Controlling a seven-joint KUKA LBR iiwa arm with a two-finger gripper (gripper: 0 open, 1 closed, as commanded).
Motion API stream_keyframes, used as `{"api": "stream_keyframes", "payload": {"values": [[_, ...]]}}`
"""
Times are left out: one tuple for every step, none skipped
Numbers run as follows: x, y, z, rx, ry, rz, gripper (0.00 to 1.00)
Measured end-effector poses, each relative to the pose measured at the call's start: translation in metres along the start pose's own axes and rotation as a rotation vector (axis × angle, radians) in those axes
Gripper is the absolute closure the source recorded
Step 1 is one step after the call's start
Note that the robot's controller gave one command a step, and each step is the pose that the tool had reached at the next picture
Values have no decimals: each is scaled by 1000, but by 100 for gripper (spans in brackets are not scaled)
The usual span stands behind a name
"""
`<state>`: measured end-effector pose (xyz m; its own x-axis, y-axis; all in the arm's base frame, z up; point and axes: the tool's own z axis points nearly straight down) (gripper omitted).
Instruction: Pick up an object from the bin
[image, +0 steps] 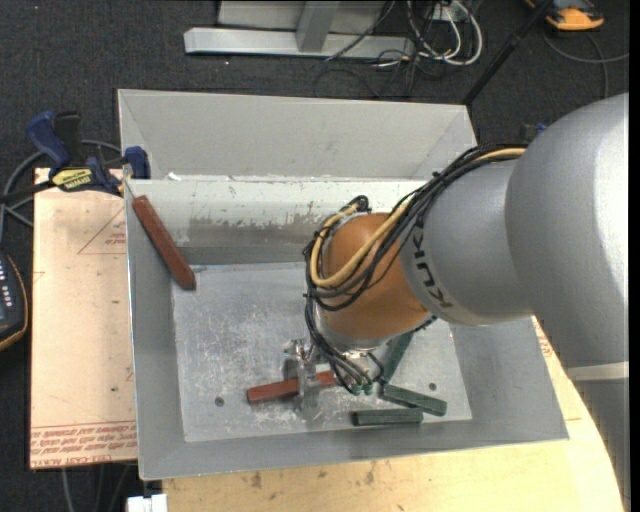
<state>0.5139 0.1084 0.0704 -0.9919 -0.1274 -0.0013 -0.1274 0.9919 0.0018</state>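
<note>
Arm (560, 230) low over the bin (300, 130) front. Gripper (304, 388) down at the red-brown stick (270, 392), which lies flat near the front wall. Closed or not: can't tell. Risk: thin stick flat on metal, grip may slip off. Green sticks (410, 402) just beside could snag.

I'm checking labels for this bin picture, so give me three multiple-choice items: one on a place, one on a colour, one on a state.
1. Where is the pincer?
A) at the far left corner
B) low over the bin's near floor, at the red bar's right end
C) outside it

2. The bars right of the pincer are:
A) yellow
B) white
C) dark green

3. The long brown stick is:
A) slanting against the left wall
B) flat mid-floor
C) snapped in two

Answers: B, it meets the red bar's end; C, both look dark green; A, it leans on the wall.
</note>
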Motion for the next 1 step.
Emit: {"api": "stream_keyframes", "payload": {"values": [[-18, 3, -148, 0, -9, 1, 100]]}}
